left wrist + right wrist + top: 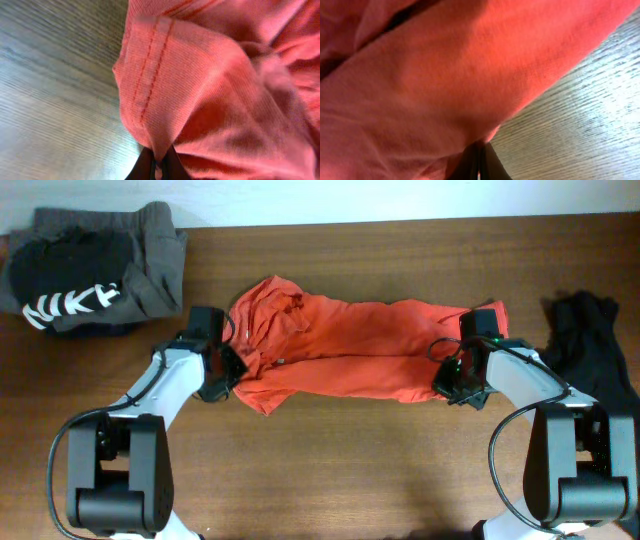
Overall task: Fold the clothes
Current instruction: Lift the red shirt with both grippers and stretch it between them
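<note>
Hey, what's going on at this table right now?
A robot is folding clothes. A red-orange shirt lies bunched lengthwise across the table. The left gripper is shut on its left end and the right gripper is shut on its right end. A dark Nike garment and a black garment sit off to the sides, untouched.

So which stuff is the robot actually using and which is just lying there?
In use: red-orange shirt, left gripper and right gripper, each pinching one end of it.
Lying about: grey-black Nike clothes, black garment.
</note>
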You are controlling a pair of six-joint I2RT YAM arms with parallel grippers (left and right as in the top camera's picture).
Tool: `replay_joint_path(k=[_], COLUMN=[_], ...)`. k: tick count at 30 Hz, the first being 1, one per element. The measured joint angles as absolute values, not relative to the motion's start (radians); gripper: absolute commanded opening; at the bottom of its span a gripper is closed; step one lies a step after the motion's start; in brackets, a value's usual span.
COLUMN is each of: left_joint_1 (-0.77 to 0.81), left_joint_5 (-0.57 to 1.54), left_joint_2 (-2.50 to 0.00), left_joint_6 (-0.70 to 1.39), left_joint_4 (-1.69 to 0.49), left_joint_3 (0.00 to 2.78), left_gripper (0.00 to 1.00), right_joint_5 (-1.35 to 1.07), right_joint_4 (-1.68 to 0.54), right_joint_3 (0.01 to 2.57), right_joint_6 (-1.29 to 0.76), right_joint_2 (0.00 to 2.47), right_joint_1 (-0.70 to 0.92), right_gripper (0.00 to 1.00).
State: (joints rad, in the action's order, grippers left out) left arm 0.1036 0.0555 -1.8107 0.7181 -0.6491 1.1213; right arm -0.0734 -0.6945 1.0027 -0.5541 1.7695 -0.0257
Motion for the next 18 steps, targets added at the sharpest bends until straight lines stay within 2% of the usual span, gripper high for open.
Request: replay_joint_path(k=[9,18], left_joint_1=[0.104,0.104], left_joint_5=[-0.044,-0.159], left_joint_2=[-1.81,-1.705], left_joint_6=[0.651,0.628], left_joint_4=[-0.892,-0.899], left_joint_3=[1.391,1.433], left_gripper=[0.01,0.01], right_joint_5=[-0.067,-0.065], right_joint_4=[-0.907,-0.976], right_joint_3=[1.19,1.28], right_joint_6=[-0.554,-0.554], right_joint_2=[1.771,1.747], right_joint_1=[-0.026,-0.026], right_gripper=[0.04,0.04])
